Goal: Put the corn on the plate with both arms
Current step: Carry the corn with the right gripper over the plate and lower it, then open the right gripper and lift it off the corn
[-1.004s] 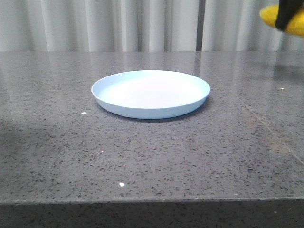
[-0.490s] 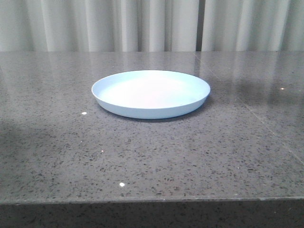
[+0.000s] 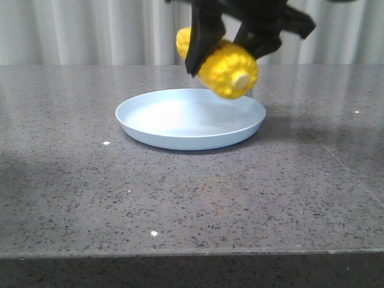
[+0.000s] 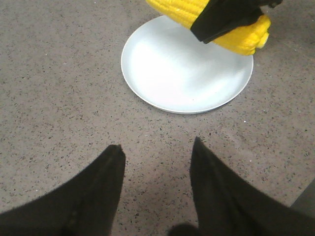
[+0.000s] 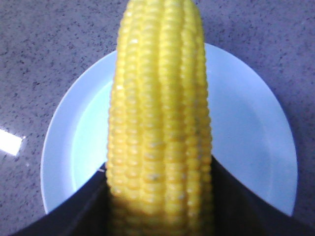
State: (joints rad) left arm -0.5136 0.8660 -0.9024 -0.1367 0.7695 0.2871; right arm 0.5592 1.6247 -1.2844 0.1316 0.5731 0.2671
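Right gripper (image 3: 231,51): fingers clamped on corn (image 3: 219,60), above plate (image 3: 138,123). Left gripper (image 4: 157,160): fingers spread, empty. Advice: lower level, release low, centred.

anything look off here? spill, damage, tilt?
Nothing stands out. The corn is intact, clamped in the right gripper above the plate, which sits flat and bare. The left gripper hangs open, away from both.

A grey speckled stone table (image 3: 252,192) carries only the pale blue plate (image 3: 150,129), resting flat.
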